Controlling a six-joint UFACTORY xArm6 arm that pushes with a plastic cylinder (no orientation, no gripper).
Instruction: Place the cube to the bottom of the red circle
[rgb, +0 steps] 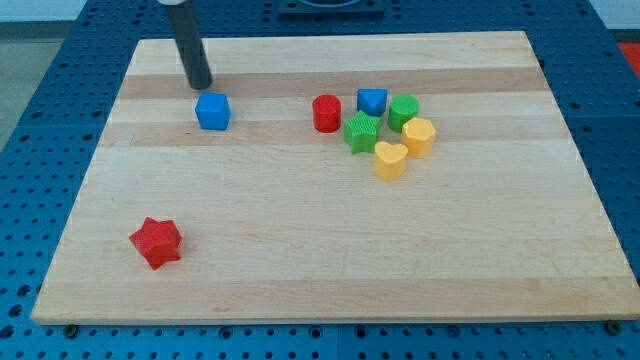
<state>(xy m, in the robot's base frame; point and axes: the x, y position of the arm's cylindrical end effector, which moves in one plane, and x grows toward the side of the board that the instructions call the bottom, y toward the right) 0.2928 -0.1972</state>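
Observation:
A blue cube (212, 111) sits on the wooden board (300, 230) in the upper left part. My tip (201, 84) rests just above and slightly left of the cube, a small gap apart. The red circle, a short red cylinder (326, 113), stands to the right of the cube near the view's top middle, at the left edge of a cluster of blocks.
Right of the red cylinder lie a blue block (372, 101), a green cylinder (404, 110), a green star (362, 131), a yellow hexagon (419, 136) and a yellow heart (390, 159). A red star (156, 242) lies at the lower left.

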